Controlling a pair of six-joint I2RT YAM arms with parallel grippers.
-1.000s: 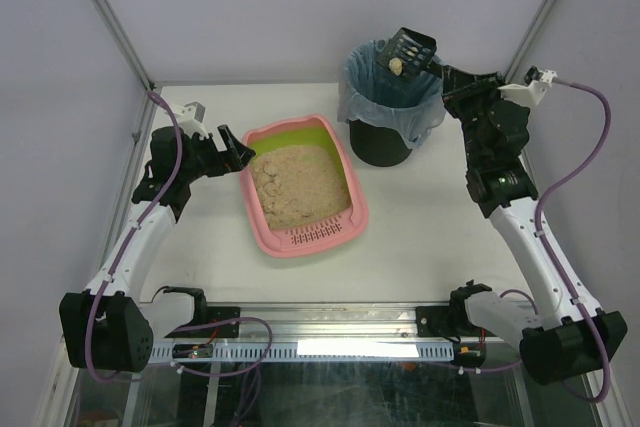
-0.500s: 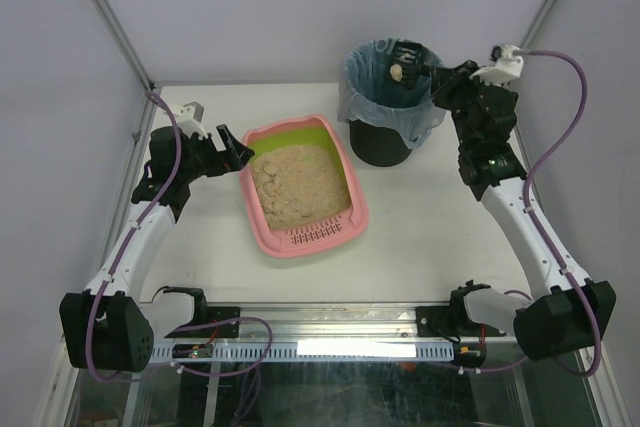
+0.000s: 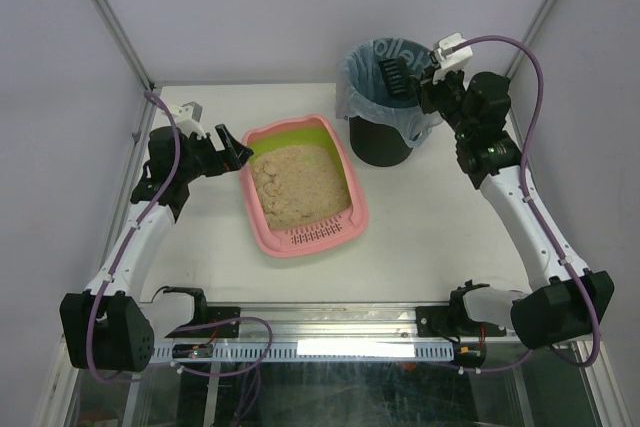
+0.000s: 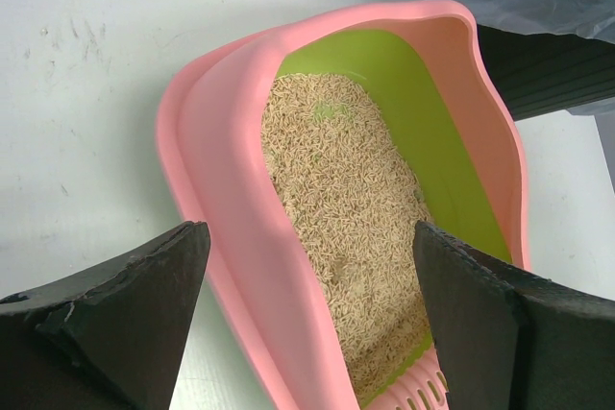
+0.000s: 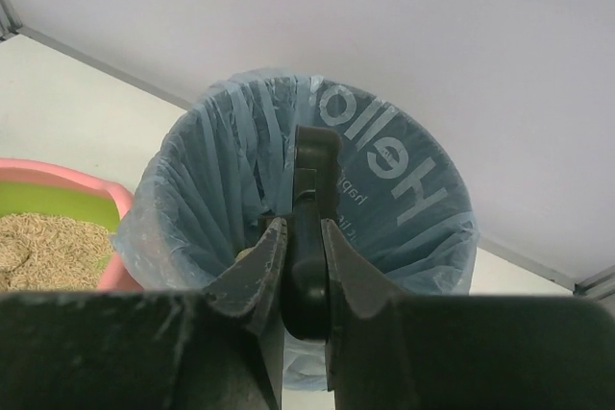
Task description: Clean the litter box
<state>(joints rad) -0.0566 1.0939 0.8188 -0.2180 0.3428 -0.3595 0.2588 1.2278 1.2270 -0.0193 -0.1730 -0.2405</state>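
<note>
Black-fingered left gripper (image 3: 237, 150) spread wide at left rim of pink litter box (image 3: 300, 134), mid-table, not touching it. Rightward, black scoop (image 3: 393, 74) pinched narrow in right gripper (image 5: 300, 237) above blue-lined bin (image 3: 380, 142), presumably for emptying.

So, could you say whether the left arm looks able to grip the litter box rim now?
Probably yes: the left gripper is open and faces the litter box rim, with nothing in between.
</note>
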